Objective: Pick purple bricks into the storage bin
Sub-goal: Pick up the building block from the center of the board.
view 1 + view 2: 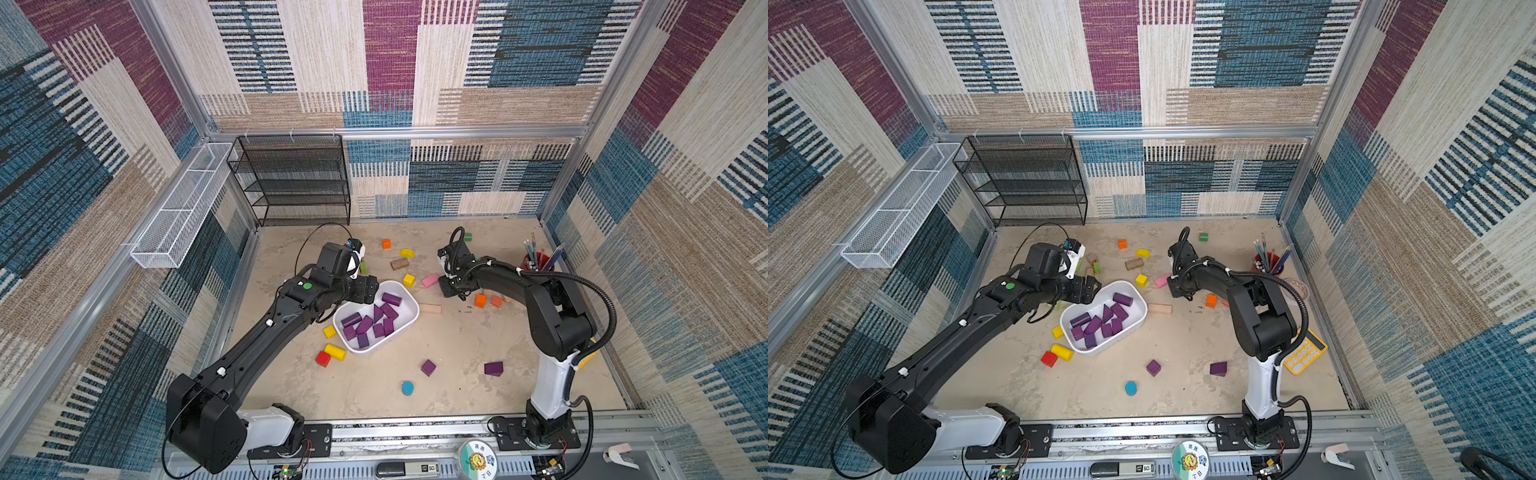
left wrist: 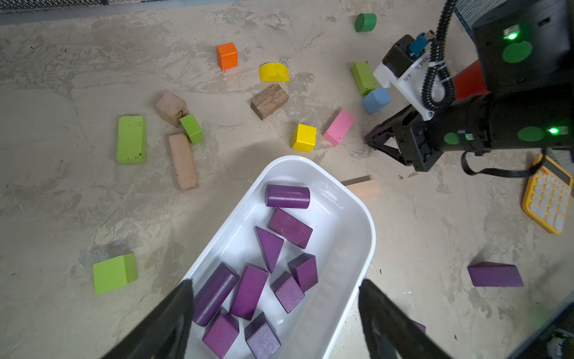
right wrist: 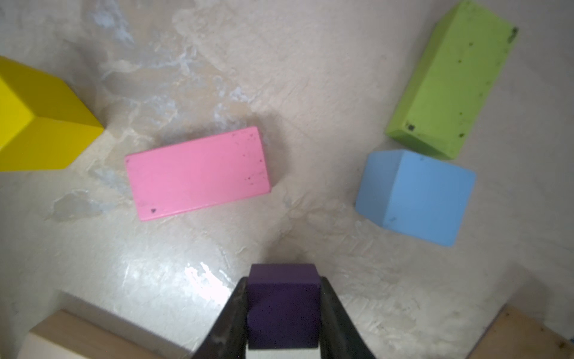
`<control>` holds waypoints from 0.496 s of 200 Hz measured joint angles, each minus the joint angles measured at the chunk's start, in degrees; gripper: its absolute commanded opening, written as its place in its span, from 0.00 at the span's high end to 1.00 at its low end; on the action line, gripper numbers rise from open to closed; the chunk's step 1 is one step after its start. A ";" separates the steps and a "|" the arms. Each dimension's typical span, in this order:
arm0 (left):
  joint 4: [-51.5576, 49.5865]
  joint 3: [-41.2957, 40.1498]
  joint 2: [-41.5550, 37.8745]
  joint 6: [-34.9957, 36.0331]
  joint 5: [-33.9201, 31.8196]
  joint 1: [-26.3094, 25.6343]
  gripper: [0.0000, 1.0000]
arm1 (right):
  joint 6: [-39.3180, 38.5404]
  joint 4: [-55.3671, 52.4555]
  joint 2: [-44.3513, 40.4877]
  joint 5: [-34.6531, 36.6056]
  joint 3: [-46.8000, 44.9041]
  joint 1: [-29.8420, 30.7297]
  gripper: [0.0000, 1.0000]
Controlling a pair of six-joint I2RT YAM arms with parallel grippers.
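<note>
**A:** What is the right gripper [image 3: 284, 281] doing?

**B:** Its black fingers [image 3: 236, 310] are pinched on a purple cube [image 3: 284, 310], one on each side face. The cube's underside does not show, so I cannot tell whether it touches the table [image 3: 310, 93].

**A:** And from above?

**B:** In both top views the right arm [image 1: 498, 278] covers the jaws and the cube does not show. A pink bar [image 3: 198, 174] and a blue cube [image 3: 416, 195] lie near the cube.

**A:** The left gripper [image 2: 275, 289]?

**B:** It is spread wide and empty, hanging over one end of the storage bin [image 2: 357, 217]. Only its finger ends show, and one hides most of a loose purple cube.

**A:** The bin itself?

**B:** It is a shallow white tub with rounded corners, set askew mid-table between the arms. In it lie about nine purple bricks [image 2: 290, 228], matte and dark. There is a cylinder [image 2: 287, 195], a wedge [image 2: 269, 247], and bars and cubes, jumbled, with several touching.

**A:** Any outside?

**B:** Two: a loose cube [image 1: 428, 367] and a sloped block [image 1: 493, 368]. Both sit on the table nearer the arms' bases, well apart from the bin.
</note>
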 measured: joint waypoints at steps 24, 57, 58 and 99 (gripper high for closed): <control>-0.46 0.66 0.83 -0.04 0.00 0.11 0.15 | 0.37 -0.02 -1.73 -0.04 -0.66 0.00 0.65; -1.64 1.46 1.70 -0.24 -0.02 0.26 0.15 | 0.63 -0.11 -3.96 -0.02 -0.74 0.00 0.65; -1.68 1.49 1.73 -0.24 -0.02 0.28 0.15 | 0.63 -0.11 -4.00 -0.02 -0.74 0.00 0.65; -2.54 1.75 2.40 -0.48 0.04 1.20 0.15 | 1.73 -0.31 -6.78 -0.15 -0.74 0.07 0.65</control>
